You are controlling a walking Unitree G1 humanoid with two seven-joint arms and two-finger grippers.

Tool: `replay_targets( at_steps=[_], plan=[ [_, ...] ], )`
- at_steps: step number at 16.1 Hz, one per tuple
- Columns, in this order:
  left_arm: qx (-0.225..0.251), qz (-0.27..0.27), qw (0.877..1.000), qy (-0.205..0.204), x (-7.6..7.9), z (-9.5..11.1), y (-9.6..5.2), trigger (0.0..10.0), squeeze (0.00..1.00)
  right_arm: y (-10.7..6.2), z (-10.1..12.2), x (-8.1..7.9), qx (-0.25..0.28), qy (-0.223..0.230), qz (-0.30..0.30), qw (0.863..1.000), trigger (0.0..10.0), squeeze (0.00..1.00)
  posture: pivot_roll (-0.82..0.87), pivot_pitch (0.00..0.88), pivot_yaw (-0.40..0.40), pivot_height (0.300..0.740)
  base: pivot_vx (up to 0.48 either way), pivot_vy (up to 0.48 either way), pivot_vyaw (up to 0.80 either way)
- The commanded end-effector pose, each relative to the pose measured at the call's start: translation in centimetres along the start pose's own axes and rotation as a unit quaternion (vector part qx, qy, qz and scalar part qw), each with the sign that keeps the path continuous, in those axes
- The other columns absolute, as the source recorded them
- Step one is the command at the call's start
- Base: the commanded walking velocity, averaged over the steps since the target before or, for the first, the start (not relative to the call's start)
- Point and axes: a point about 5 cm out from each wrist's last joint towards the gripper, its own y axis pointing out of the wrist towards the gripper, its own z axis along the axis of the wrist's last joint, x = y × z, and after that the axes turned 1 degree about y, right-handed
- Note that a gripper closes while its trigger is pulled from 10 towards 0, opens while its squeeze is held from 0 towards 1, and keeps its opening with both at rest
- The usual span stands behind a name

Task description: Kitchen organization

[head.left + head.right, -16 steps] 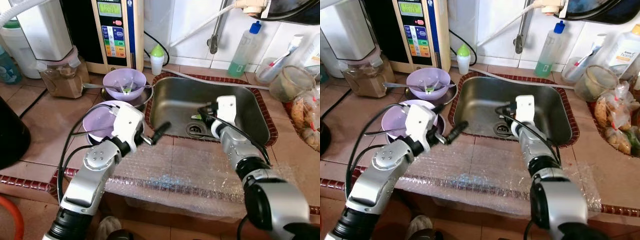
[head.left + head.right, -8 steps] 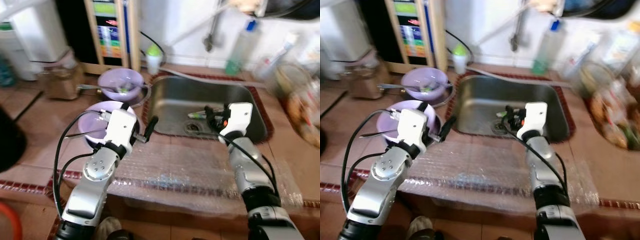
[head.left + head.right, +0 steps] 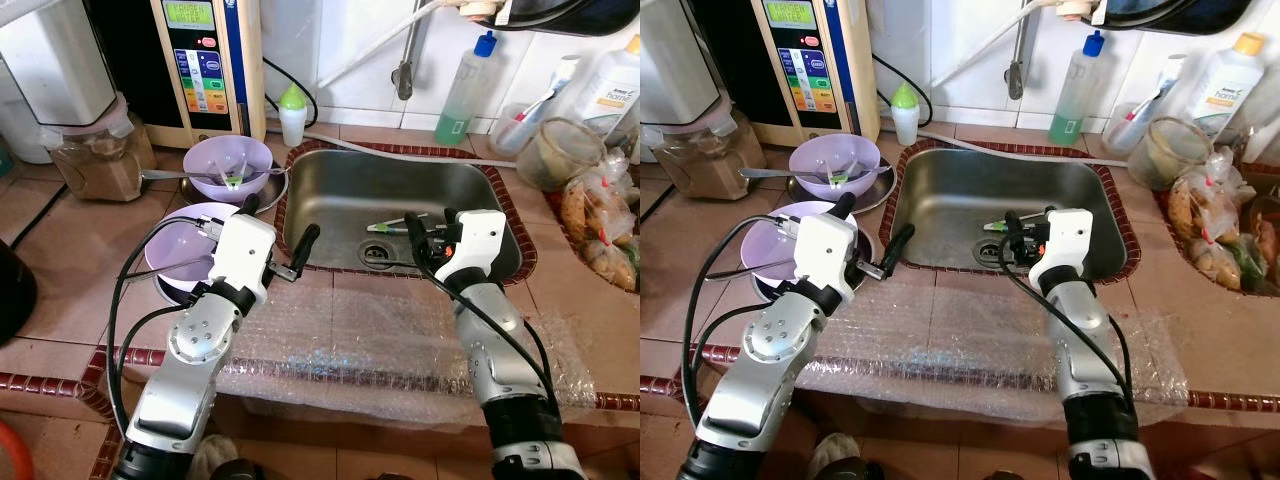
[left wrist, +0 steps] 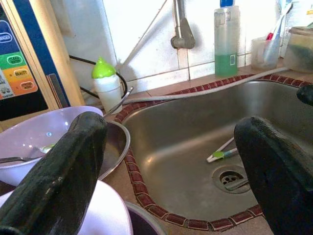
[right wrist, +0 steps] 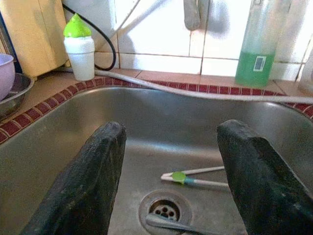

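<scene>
A white and green pair of tongs lies on the floor of the steel sink (image 3: 400,180), just behind the drain (image 5: 164,208). My right gripper (image 3: 424,232) hangs open above the sink's front right part, facing the tongs (image 5: 195,177) with nothing between its fingers (image 5: 83,186). My left gripper (image 3: 277,226) is open and holds nothing; it hovers over the sink's left rim beside a purple bowl (image 3: 180,255). A second purple bowl (image 3: 235,160) with a spoon in it rests on a steel plate behind.
Bubble wrap (image 3: 380,350) covers the counter's front edge. At the back stand a water machine (image 3: 205,60), a small green-capped bottle (image 3: 292,112) and a green soap bottle (image 3: 465,75). A jar of brown powder (image 3: 95,160) is far left; a plastic tub (image 3: 555,150) and food bags (image 3: 600,220) are right.
The camera has shifted and the blur has cleared. My right gripper has drifted a little to the right of the drain. Both grippers remain open.
</scene>
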Motion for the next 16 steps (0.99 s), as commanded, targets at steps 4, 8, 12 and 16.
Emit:
replay_targets(
  at_steps=[4,8,12,16],
  plan=[
    [-0.001,-0.017,1.000,0.005,-0.2,-0.1,0.1,10.0,0.00,-0.4,0.0,-0.7,0.001,0.008,-0.009,1.000,10.0,0.00,0.02,0.000,0.040,0.740,0.000,-0.308,0.00],
    [-0.005,-0.031,0.999,0.014,-0.2,-0.2,0.2,10.0,0.00,-1.1,-0.6,-0.8,-0.009,0.014,-0.023,1.000,10.0,0.00,0.00,0.000,0.066,0.740,0.000,-0.397,0.00],
    [0.002,-0.033,0.999,0.028,-0.1,-0.1,0.4,10.0,0.00,-1.0,-0.9,-0.6,-0.020,-0.006,-0.018,1.000,10.0,0.00,0.00,0.000,0.051,0.740,0.000,-0.188,0.00],
    [0.009,-0.017,0.998,0.052,-0.8,0.1,0.5,10.0,0.00,-0.2,-0.1,-1.3,-0.006,-0.018,0.009,1.000,10.0,0.00,0.02,0.000,0.039,0.740,0.000,0.000,0.10]
  ],
)
